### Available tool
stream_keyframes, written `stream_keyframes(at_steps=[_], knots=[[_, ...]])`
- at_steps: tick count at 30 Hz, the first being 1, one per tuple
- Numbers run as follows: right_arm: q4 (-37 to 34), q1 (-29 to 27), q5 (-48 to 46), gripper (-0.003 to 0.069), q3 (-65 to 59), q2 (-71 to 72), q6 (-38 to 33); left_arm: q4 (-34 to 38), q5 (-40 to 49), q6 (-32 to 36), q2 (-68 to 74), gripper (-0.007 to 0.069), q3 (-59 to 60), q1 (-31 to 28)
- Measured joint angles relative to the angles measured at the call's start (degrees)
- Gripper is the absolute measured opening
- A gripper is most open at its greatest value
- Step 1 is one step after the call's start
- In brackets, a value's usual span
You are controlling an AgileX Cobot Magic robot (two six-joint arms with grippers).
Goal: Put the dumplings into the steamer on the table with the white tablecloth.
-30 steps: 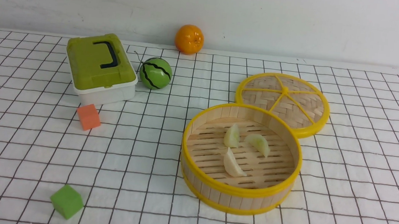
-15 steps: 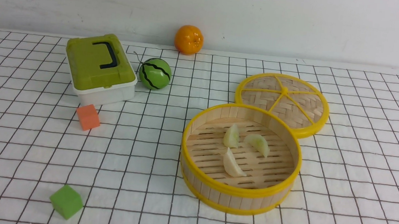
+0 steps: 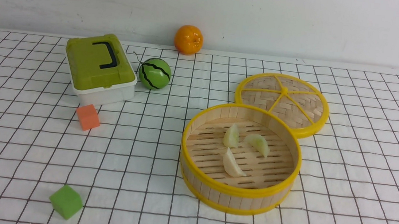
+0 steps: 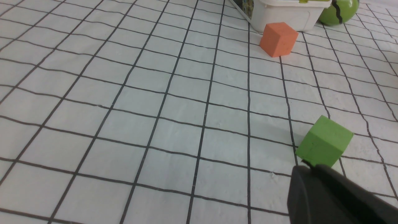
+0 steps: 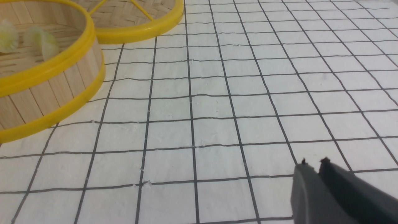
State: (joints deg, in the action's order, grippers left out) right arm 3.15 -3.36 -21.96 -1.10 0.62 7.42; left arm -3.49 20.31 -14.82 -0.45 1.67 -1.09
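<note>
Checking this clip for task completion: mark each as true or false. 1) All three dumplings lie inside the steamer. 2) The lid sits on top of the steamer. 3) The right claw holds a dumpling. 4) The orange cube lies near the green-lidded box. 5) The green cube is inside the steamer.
1) True: three dumplings lie on the slatted floor of the steamer.
2) False: the lid lies flat on the tablecloth behind the steamer.
3) False: the right claw holds nothing.
4) True: the orange cube lies just in front of the box.
5) False: the green cube lies on the tablecloth, far left of the steamer.
</note>
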Motion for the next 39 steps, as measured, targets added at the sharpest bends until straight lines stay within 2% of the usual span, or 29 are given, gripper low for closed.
stream_keyframes(at_steps=[39], knots=[[0.0,0.0,0.0,0.0113,0.0,0.0,-0.12,0.0,0.0,0.0,0.0,-0.0008,0.0,0.0]])
